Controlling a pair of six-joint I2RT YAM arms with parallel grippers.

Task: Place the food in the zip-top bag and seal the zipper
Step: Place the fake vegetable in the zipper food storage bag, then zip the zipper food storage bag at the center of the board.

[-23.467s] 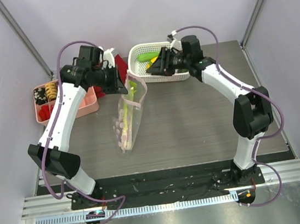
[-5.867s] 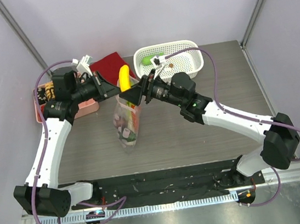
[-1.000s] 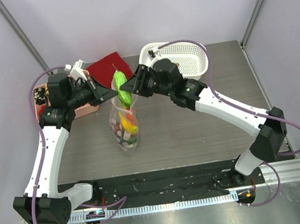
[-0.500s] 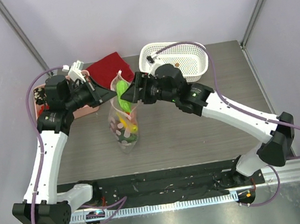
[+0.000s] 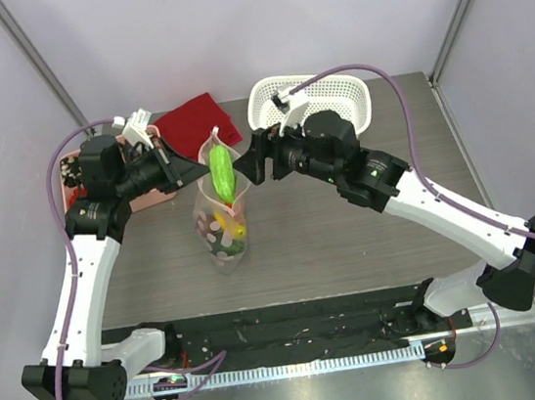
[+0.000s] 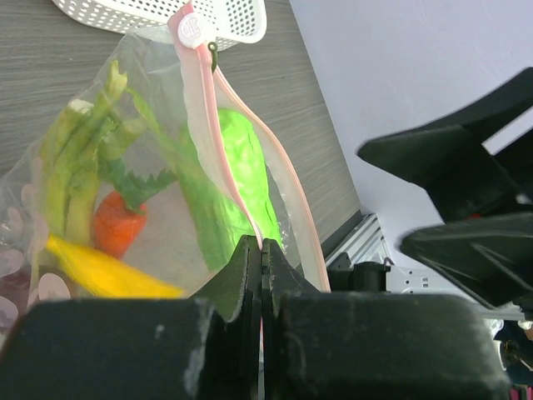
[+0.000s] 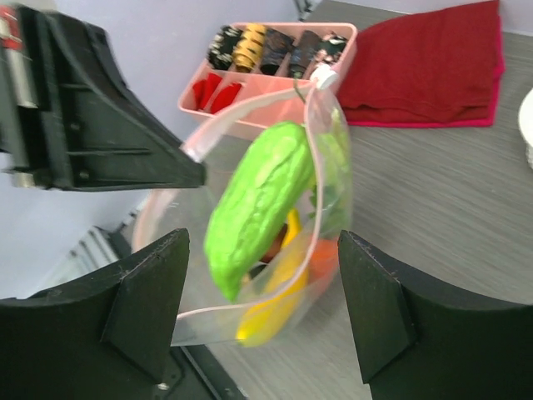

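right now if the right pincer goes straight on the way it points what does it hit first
Probably the green bumpy vegetable standing in the zip-top bag, dead ahead of the open right pincer; exact depth unclear.

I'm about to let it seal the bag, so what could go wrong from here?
The green gourd sits high in the open mouth, right at the zipper, so it may not close. Only the left gripper pinches the bag rim; letting go could flop it and spill food.

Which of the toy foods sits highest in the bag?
The bumpy bright green piece: it stands in the open mouth of the zip-top bag, while the yellow banana and red-orange pepper lie deeper down.
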